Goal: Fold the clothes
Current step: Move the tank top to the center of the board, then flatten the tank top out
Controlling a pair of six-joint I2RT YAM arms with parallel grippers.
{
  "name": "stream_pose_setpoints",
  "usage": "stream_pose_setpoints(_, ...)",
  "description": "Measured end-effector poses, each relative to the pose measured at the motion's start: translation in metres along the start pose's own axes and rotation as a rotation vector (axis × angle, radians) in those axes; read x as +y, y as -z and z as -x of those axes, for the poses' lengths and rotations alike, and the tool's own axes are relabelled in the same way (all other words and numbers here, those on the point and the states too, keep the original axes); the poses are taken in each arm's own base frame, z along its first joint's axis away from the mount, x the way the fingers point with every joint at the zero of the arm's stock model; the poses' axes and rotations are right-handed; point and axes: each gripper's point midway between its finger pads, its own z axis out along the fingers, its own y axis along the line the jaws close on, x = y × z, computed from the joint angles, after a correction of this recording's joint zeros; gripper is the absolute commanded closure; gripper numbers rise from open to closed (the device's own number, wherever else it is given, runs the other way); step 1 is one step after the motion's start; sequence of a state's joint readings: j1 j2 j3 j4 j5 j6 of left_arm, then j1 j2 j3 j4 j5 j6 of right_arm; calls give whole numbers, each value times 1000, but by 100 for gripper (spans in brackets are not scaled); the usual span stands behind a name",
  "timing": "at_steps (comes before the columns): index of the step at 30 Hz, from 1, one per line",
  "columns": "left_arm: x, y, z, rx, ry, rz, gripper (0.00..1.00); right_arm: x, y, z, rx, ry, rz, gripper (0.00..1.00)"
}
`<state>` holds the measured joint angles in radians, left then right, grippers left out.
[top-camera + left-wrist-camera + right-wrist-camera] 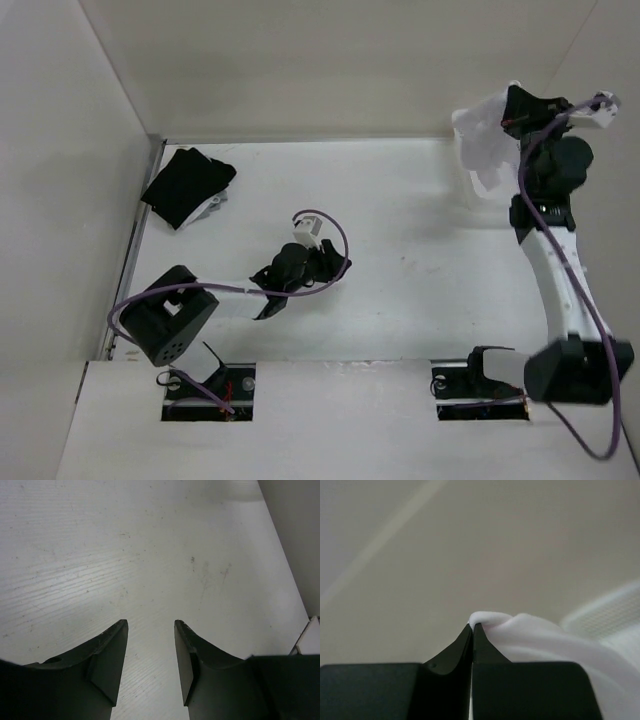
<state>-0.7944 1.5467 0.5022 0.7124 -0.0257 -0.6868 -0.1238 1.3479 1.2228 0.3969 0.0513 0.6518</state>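
Fabric of that limp white shirt [487, 140] looks featherlight and droopy, right gripper [472, 626] pinched shut on a bunched fold, left gripper [150, 624] gaping empty, corners seem better grab spots.

Both arms: black joint housings, white link segments between them.
Left arm [170, 320]: left cable [343, 238], purple, loops near the wrist.
Right arm [555, 270]: right cable [615, 420], same purple, runs alongside the white link.
Left claw [150, 625] and right claw [472, 626]: matte black tapered fingers with curved outer edges.
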Motion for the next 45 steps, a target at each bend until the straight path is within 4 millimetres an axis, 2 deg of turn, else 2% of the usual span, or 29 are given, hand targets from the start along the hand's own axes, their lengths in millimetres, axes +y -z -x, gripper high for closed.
stream_pose_setpoints(1,-2,1,3,-9,1,-5,60,31,17,19,-39,-11,72,99)
stream_pose_setpoints(2,-3,5,6,-20,3,-8,60,75,46,38,-74,-33,178,99)
stream_pose_setpoints(3,-3,9,10,-32,6,-11,60,104,70,53,-94,-48,260,99)
stream_pose_setpoints(6,1,26,35,-111,25,0,60,175,145,90,-137,-112,472,98)
stream_pose_setpoints(9,6,47,72,-230,60,21,60,219,203,101,-100,-190,656,97)
stream_pose_setpoints(10,8,51,79,-253,69,30,60,226,212,94,-70,-212,687,96)
stream_pose_setpoints(11,13,64,95,-311,91,49,60,227,213,86,-50,-216,693,95)
stream_pose_setpoints(12,15,69,101,-332,101,57,60,227,211,66,-2,-221,694,94)
stream_pose_setpoints(14,21,78,108,-362,117,75,60,221,202,11,110,-222,672,92)
stream_pose_setpoints(16,33,90,112,-393,138,110,60,206,183,-76,283,-203,616,91)
stream_pose_setpoints(17,39,95,112,-401,147,127,60,194,174,-128,387,-185,571,90)
stream_pose_setpoints(18,45,98,112,-406,155,148,60,175,165,-192,517,-161,511,86)
stream_pose_setpoints(19,51,100,110,-406,160,167,60,159,162,-233,602,-142,463,82)
stream_pose_setpoints(20,56,101,108,-401,165,185,60,131,162,-289,719,-117,391,78)
stream_pose_setpoints(22,64,101,101,-377,173,218,60,92,169,-349,858,-88,291,73)
stream_pose_setpoints(24,70,101,96,-358,177,242,60,57,180,-388,960,-69,200,67)
stream_pose_setpoints(26,75,102,91,-342,181,262,60,46,183,-396,987,-65,162,60)
stream_pose_setpoints(28,78,102,88,-331,184,276,60,51,176,-386,952,-72,172,58)
stream_pose_setpoints(30,82,98,83,-312,186,290,61,58,173,-369,905,-79,187,60)
stream_pose_setpoints(33,90,89,67,-251,186,328,68,62,176,-337,821,-87,202,87)
stream_pose_setpoints(35,96,80,55,-193,190,355,74,54,191,-320,783,-88,193,94)
stream_pose_setpoints(37,97,74,45,-143,198,365,75,44,202,-316,778,-81,174,93)
stream_pose_setpoints(42,94,66,8,9,237,365,71,6,242,-324,827,-35,100,87)
stream_pose_setpoints(45,88,67,-16,95,247,363,68,-8,255,-325,845,-19,71,85)
